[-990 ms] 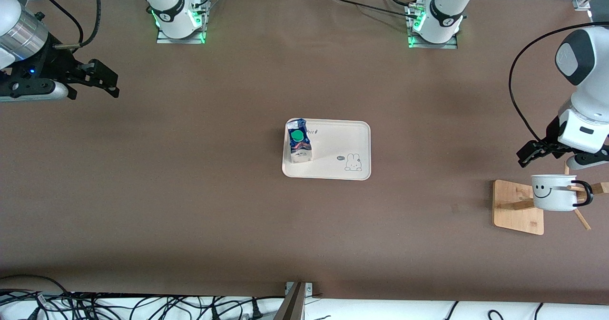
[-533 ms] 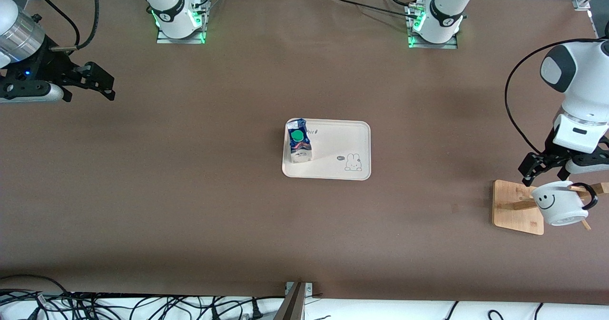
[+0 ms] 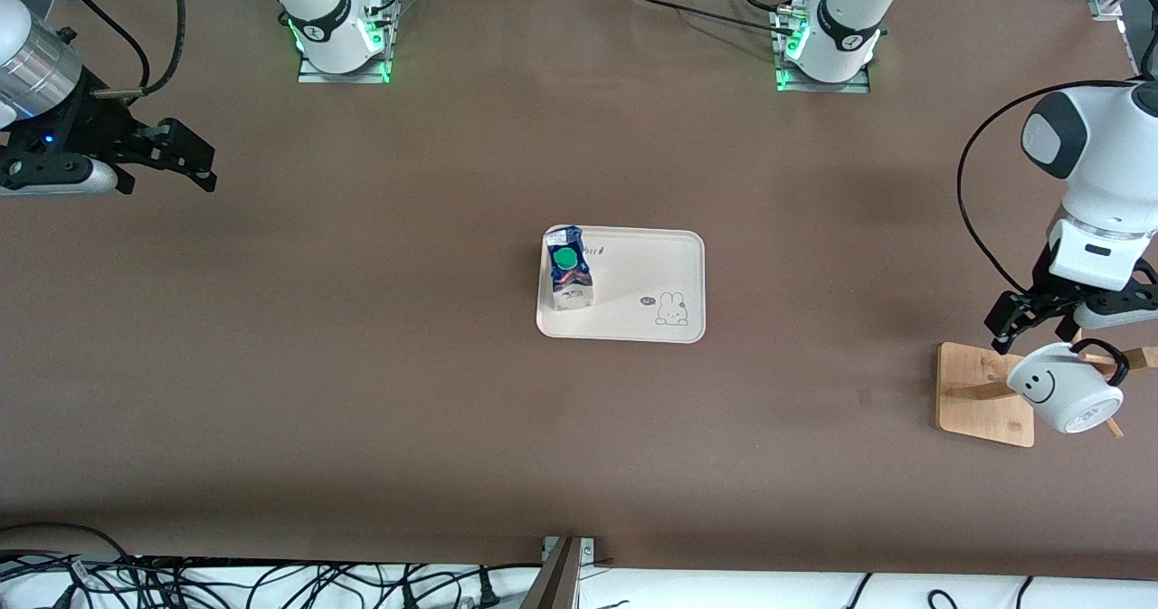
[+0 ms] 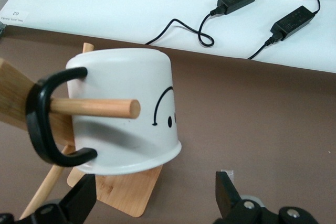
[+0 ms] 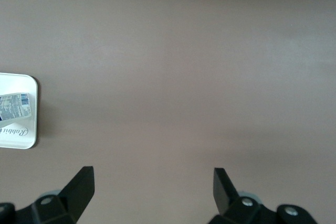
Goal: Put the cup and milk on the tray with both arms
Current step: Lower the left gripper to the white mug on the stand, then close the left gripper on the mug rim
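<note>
Front view shows half the job done. Nearest the camera, the cup (image 3: 1063,396) hangs tilted on a peg of the bamboo stand (image 3: 984,394), well apart from the tray (image 3: 651,274); the left gripper (image 3: 1022,319) hovers just over it, fingers spread, grasping nothing. The milk (image 3: 568,270) stands on the tray. The right gripper (image 3: 185,152) waits, fingers released.

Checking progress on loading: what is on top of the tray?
Only the milk carton stands on the tray, at the right arm's end. The tray surface under it is hidden.

cup (image 3: 1063,396) tilted, left gripper (image 3: 1018,324) lower
</note>
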